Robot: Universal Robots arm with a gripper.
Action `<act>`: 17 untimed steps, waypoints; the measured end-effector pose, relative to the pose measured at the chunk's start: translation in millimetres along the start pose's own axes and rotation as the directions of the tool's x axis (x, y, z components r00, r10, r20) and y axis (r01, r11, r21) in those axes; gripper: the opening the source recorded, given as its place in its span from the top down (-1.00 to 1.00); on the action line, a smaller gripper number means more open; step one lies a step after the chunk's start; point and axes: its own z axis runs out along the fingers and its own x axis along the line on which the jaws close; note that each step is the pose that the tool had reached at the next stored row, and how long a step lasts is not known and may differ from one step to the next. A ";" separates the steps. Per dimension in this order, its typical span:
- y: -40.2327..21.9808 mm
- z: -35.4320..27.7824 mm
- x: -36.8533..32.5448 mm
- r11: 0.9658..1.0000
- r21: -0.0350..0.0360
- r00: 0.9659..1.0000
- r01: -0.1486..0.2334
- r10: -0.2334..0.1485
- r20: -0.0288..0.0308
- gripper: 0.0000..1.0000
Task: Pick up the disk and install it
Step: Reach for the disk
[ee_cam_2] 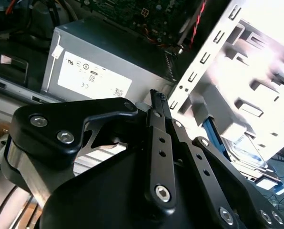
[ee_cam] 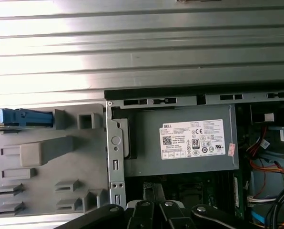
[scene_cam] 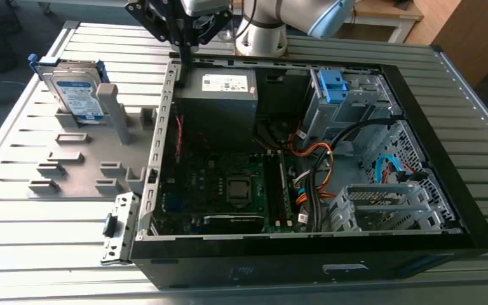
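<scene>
Claw hangs over the corner of the open case, next to the PSU. Its fingers are pressed together w/ nothing between them. The second wrist view gives this best: tips meet as one narrow black bar.

Disk stands on edge in a grey holder on the slatted table, at the exterior view's left, outside the case and well apart from the claw.

Exterior view gives the disk's label face. First wrist view catches its blue carrier edge at one end of the holder, plus the PSU sticker square-on. Second wrist view sees the disk's silver face past the case wall.
</scene>
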 end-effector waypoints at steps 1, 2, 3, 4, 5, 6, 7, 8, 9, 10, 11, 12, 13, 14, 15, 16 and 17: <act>-0.1 -0.1 1.4 1.000 0.000 1.000 0.000 0.000 0.000 0.79; -0.2 -0.1 2.7 1.000 0.000 1.000 0.000 0.000 0.000 0.79; -0.3 -0.1 4.2 1.000 0.000 1.000 0.000 0.000 0.000 0.79; -0.4 -0.2 5.6 1.000 0.000 1.000 0.000 0.000 0.000 0.79; -0.5 -0.2 7.2 1.000 0.000 1.000 0.000 0.000 0.000 0.79; -0.7 -0.2 8.8 1.000 0.000 1.000 0.000 0.000 0.000 0.79; -0.8 -0.3 10.3 1.000 0.000 1.000 0.000 0.000 0.000 0.79; -0.9 -0.3 11.8 1.000 0.000 1.000 0.000 0.000 0.000 0.79; -1.0 -0.3 13.2 1.000 0.000 1.000 0.000 0.000 0.000 0.79; -1.1 -0.4 14.7 1.000 0.000 1.000 0.000 0.000 0.000 0.79; -1.2 -0.4 16.1 1.000 0.000 1.000 0.000 0.000 0.000 0.79; -1.3 -0.5 17.5 1.000 0.000 1.000 0.000 0.000 0.000 0.79; -1.4 -0.5 18.9 1.000 0.000 1.000 0.000 0.000 0.000 0.79; -1.5 -0.6 20.2 1.000 0.000 1.000 0.000 0.000 0.000 0.79; -1.6 -0.6 21.6 1.000 0.000 1.000 0.000 0.000 0.000 0.79; -1.7 -0.6 23.0 1.000 0.000 1.000 0.000 0.000 0.000 0.79; -1.8 -0.7 24.4 1.000 0.000 1.000 0.000 0.000 0.000 0.79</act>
